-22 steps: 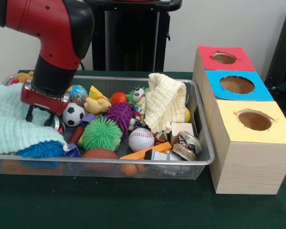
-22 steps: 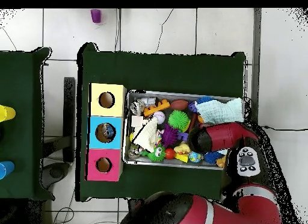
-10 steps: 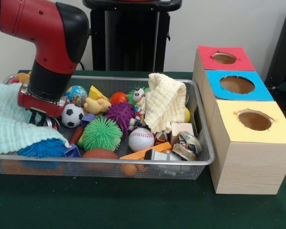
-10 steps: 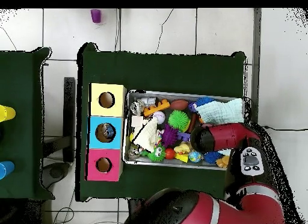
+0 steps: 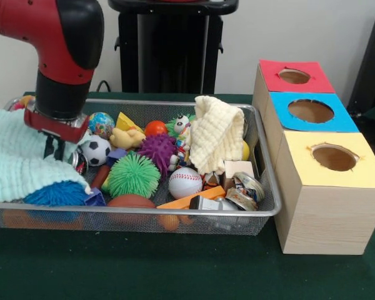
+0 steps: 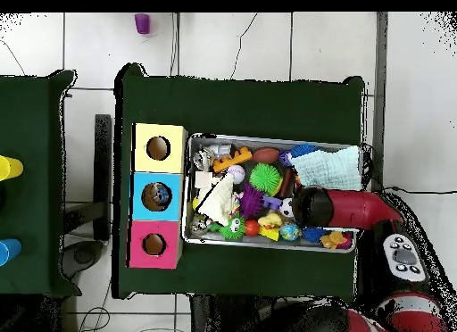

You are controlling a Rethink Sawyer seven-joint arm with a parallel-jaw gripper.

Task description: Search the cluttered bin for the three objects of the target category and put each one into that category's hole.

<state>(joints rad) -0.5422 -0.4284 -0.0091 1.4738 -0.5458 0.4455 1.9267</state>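
We see the pincer (image 5: 57, 149) low in the wire bin (image 5: 265, 187), between the mint cloth (image 5: 15, 159) and soccer ball (image 5: 97, 150); we cannot tell its state.

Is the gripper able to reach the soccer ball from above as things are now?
Probably yes. The soccer ball lies uncovered on top of the pile, just beside the gripper; the mint cloth is on the gripper's other side, not over the ball.
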